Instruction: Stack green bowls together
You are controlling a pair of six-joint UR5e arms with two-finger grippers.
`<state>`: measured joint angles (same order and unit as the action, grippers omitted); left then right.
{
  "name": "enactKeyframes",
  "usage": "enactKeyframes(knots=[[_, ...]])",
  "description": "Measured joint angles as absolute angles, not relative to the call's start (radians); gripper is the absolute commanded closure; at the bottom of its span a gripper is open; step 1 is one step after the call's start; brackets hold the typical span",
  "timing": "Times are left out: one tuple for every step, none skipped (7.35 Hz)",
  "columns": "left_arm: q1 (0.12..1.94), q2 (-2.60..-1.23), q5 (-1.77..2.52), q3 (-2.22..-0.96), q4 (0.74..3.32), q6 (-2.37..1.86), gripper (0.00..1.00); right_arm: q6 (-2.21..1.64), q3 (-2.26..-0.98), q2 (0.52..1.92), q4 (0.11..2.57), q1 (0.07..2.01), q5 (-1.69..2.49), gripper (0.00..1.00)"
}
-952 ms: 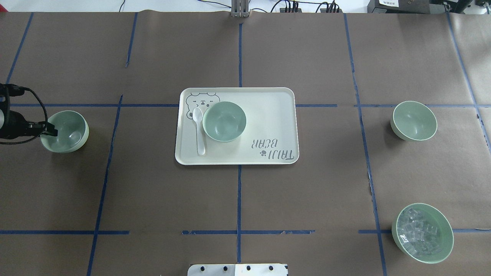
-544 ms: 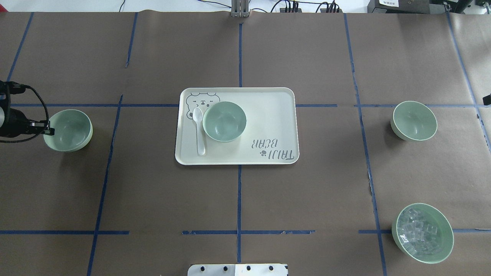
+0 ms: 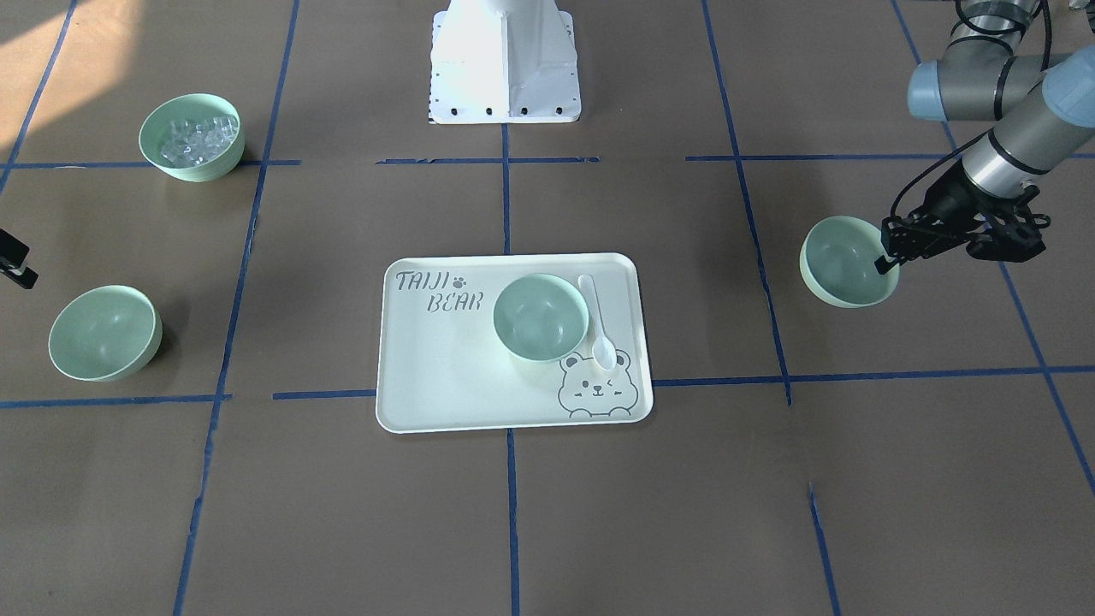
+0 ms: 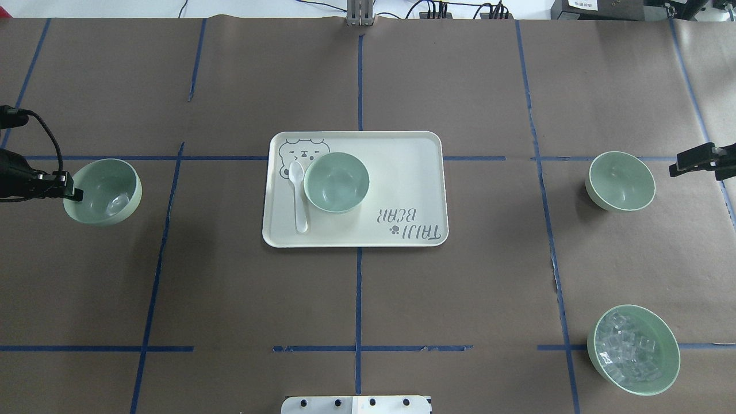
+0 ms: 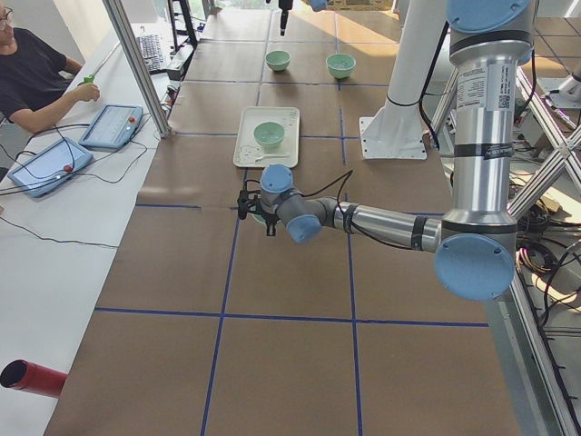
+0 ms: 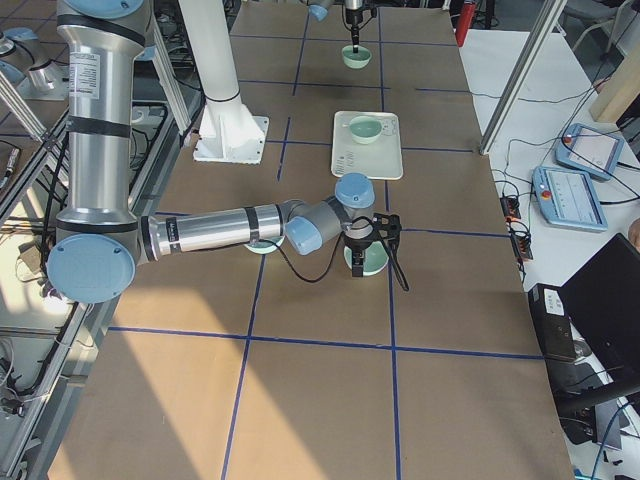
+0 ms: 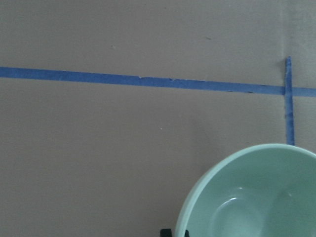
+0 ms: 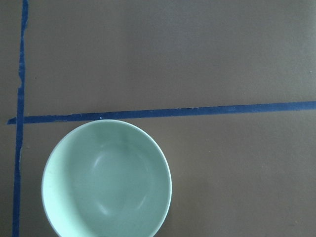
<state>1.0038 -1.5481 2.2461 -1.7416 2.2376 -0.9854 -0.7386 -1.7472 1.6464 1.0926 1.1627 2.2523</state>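
The left gripper [image 4: 73, 194] is closed to a narrow gap on the rim of the 1st green bowl [image 4: 106, 190] at the table's left side, with the bowl's wall pinched between its fingers and the bowl tilted. The right gripper [image 4: 690, 163] hangs near the 2nd green bowl [image 4: 621, 180] without touching it, and it is fully open. The 3rd green bowl [image 4: 336, 182] stands on the pale tray [image 4: 402, 149] beside a white spoon [image 4: 298, 198] — the tray carries the printed words "TAIJI BEAR" and a drawn bear face.
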Motion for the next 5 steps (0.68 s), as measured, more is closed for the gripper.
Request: enactKeyframes(knots=[[1.006,-1.577,2.251,-1.771,2.192,-1.039,1.0,-0.78,-1.703,1.639,1.029,1.132,2.236,0.0],[1.006,-1.613,2.253,-1.785,2.164,-1.105,1.0,-0.8,-1.667,1.631,0.993,1.106,2.214,0.0],[1.006,-1.651,2.253,-1.793,2.131,-1.15,1.0,-0.809,-1.633,1.615,0.979,1.082,2.192,0.0],[1.006,-1.692,2.253,-1.801,2.083,-1.17,1.0,-0.812,-1.594,1.592,0.974,1.064,2.18,0.0],[1.006,-1.726,2.252,-1.812,2.033,-1.18,1.0,-0.813,-1.56,1.57,0.972,1.051,2.174,0.16]])
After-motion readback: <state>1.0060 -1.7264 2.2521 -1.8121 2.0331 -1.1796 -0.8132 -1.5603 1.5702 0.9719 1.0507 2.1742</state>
